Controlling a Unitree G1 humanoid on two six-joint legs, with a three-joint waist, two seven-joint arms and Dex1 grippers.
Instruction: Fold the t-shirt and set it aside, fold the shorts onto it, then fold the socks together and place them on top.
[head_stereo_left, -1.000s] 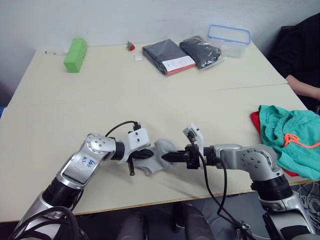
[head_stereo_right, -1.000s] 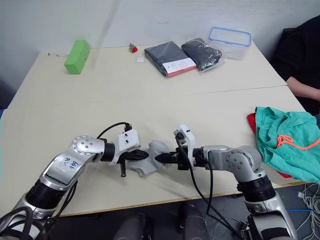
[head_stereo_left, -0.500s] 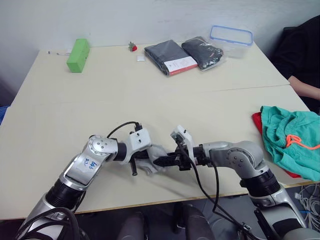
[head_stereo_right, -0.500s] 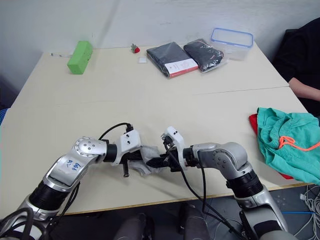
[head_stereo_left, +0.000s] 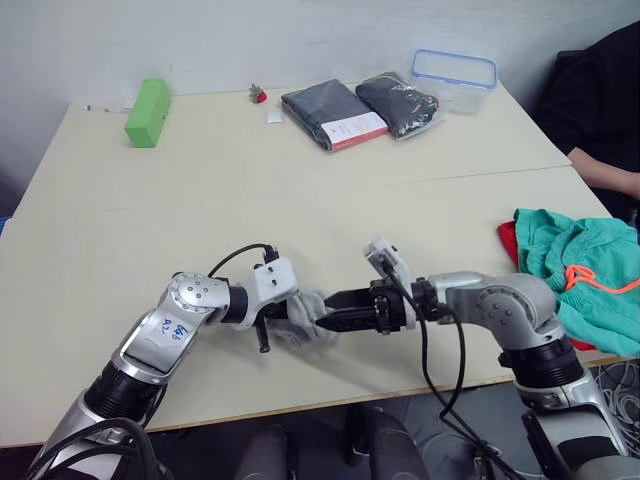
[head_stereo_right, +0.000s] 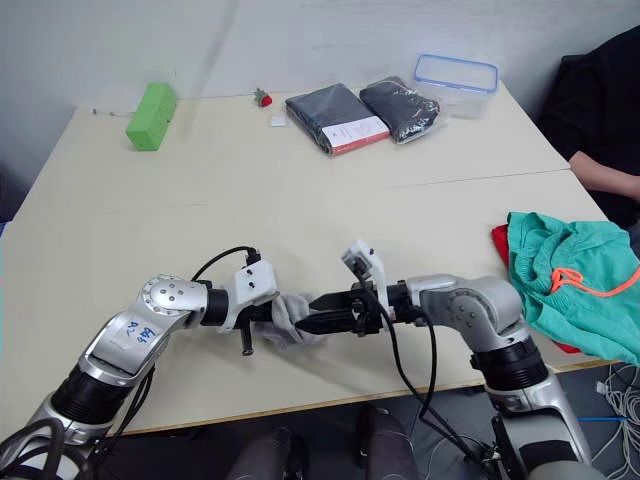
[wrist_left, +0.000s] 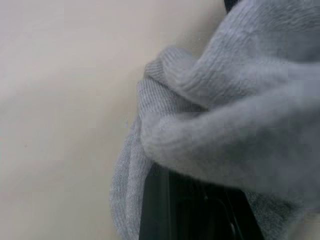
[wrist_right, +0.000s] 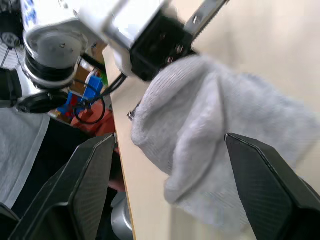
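A: Socks (head_stereo_right: 290, 322)? 
B: Bunched at near edge of surface (head_stereo_right: 250, 200), w/ left gripper (head_stereo_right: 268, 318) clamped on them. 
A: Right gripper (head_stereo_right: 322, 322)? 
B: Just right of socks, fingers spread wide, holding nothing. Shorts (head_stereo_right: 570, 280) far right, over t-shirt (head_stereo_right: 500, 242).

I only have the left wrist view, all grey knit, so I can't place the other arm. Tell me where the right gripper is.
Observer: The right gripper is open and pointed at the socks, its fingers spread wide.
Operator: Now give me the pile's location.
Observer: The shorts lie over the t-shirt at the right edge of the table.
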